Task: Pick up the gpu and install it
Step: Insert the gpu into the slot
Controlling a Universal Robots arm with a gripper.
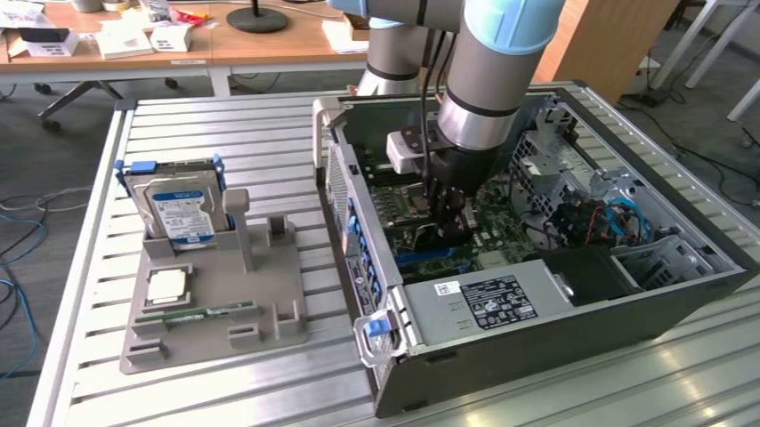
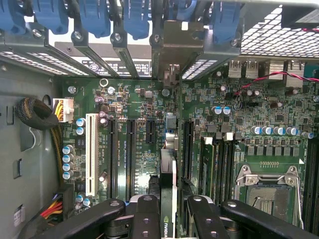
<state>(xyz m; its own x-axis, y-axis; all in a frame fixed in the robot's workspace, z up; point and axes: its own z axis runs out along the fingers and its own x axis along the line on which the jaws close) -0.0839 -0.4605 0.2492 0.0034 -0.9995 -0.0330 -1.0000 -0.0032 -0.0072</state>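
While the arm (image 1: 499, 80) reaches down into an open PC case (image 1: 558, 342) lying on its side on the slatted metal bench (image 1: 214, 133), the gripper (image 1: 449, 213) sits low over the motherboard (image 1: 398, 200), its black fingers (image 2: 147, 216) clenched on the gpu (image 2: 167, 174); in the wrist view the card is seen edge-on, thin and black, upright btwn the two fingers, w/ a small logo on its near edge; at its far end a pale metal piece (image 2: 172, 74) stands by the case's rear wall, below a row of blue latches (image 2: 94, 17); the card hangs among the black expansion slots (image 2: 130, 149); whether its lower edge touches a slot I cannot tell; a white slot (image 2: 90, 154) lies further off on one side, and the CPU socket (image 2: 266, 186) w/ its metal frame on the other.

In the exterior view the case fills the bench's right half, its PSU (image 1: 493, 302) w/ a label toward the near edge; a grey holder (image 1: 273, 294) sits by the bench's left edge, well apart from the case; in it a hard drive (image 1: 181, 209) w/ a blue-white label stands upright at the back, a square chip (image 1: 166, 285) lies flat in front, and a green RAM stick (image 1: 196, 314) lies just beside that.
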